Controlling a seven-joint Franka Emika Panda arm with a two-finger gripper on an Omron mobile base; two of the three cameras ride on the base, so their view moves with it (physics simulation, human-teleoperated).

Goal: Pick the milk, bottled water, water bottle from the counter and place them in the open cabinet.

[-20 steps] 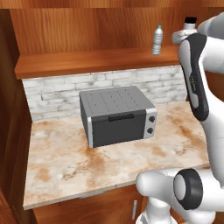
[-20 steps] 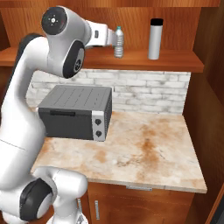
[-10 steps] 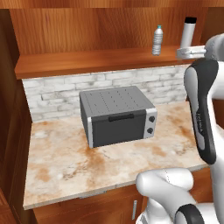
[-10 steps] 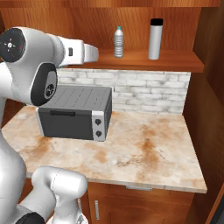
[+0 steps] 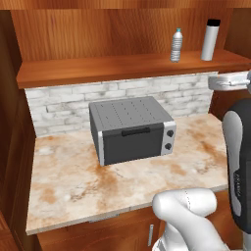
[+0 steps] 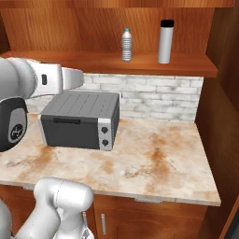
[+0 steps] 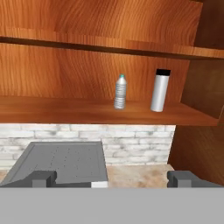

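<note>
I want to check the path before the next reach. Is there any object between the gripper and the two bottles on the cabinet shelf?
Nothing visible stands between them. In the hand view the open gripper looks straight at the bottled water and the water bottle, both upright on the shelf. The toaster oven sits lower, under that line.

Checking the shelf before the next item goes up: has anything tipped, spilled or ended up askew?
Nothing stands out. The bottled water and the water bottle both stand upright and apart on the open cabinet shelf, caps on. The toaster oven sits square on the stone top below, door closed.
</note>
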